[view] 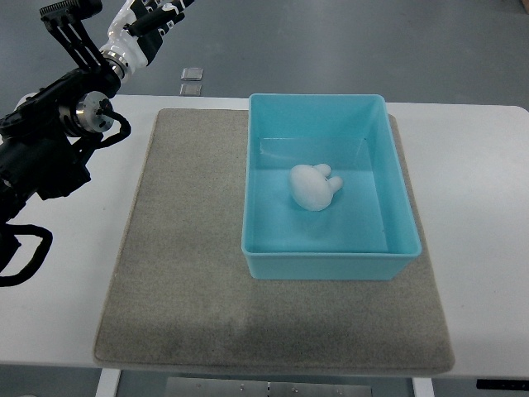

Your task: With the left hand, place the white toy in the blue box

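- Left robot hand (pixel 153 18): raised at the upper left, partly cut off by the top edge; black and white segments over a metal wrist joint. It grips nothing visible, but whether the fingers are spread or curled cannot be told.
- Left arm (pixel 50 141): black, jointed housing with looped cables, entering from the left edge over the desk.
- Desk (pixel 488 248): smooth, white, flat surface.
- Mat (pixel 182 273): grey, felt-like rectangle with rounded corners, lying on the desk.
- Blue box (pixel 331 266): glossy, light-blue plastic tub, rectangular with an open top and rounded rim, standing on the mat's right half.
- White toy (pixel 312 187): matte, rounded body with two small lobes, lying on the floor of the blue box near its middle, well apart from the left robot hand, to its lower right.
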You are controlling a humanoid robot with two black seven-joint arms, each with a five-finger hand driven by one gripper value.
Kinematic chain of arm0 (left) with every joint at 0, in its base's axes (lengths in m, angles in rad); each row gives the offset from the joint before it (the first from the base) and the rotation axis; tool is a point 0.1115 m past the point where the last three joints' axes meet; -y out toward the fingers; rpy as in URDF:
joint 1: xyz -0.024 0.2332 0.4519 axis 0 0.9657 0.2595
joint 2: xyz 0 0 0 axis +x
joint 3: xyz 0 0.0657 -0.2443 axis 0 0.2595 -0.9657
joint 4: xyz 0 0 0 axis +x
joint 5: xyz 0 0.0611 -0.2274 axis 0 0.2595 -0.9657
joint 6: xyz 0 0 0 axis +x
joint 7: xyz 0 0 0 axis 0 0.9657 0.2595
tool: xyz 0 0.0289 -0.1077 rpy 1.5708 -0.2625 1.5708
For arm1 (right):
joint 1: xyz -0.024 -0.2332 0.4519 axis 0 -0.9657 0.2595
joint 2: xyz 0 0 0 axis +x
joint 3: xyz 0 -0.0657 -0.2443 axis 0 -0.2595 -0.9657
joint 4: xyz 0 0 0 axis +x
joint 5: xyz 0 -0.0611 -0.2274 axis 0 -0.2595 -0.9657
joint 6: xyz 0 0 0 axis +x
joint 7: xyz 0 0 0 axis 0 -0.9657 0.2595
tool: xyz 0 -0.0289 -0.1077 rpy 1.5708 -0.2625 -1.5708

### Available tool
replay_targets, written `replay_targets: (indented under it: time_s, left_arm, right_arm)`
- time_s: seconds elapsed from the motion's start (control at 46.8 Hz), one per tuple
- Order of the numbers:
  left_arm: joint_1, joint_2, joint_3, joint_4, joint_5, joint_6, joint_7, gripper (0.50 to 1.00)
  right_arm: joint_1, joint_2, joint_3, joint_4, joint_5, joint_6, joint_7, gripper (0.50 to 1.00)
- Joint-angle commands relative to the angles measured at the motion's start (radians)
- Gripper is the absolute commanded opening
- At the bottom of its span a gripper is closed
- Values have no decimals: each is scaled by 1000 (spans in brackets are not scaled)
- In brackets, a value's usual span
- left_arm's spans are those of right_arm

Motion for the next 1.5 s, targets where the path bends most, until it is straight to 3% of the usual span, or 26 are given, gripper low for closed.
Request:
replay_targets:
  time_s: [0.0,0.192,1.474]
  left_arm:
    - [9,-14,-31,15,-9,4,0,958]
    - [21,-28,-60,29,-61,53,0,958]
    - [41,-33,-45,6,-61,35,-2,988]
  right_arm:
    - [0,0,0,0,0,0,0,936]
    - [0,0,0,0,0,0,0,936]
    - [2,0,-2,17,-12,12,0,936]
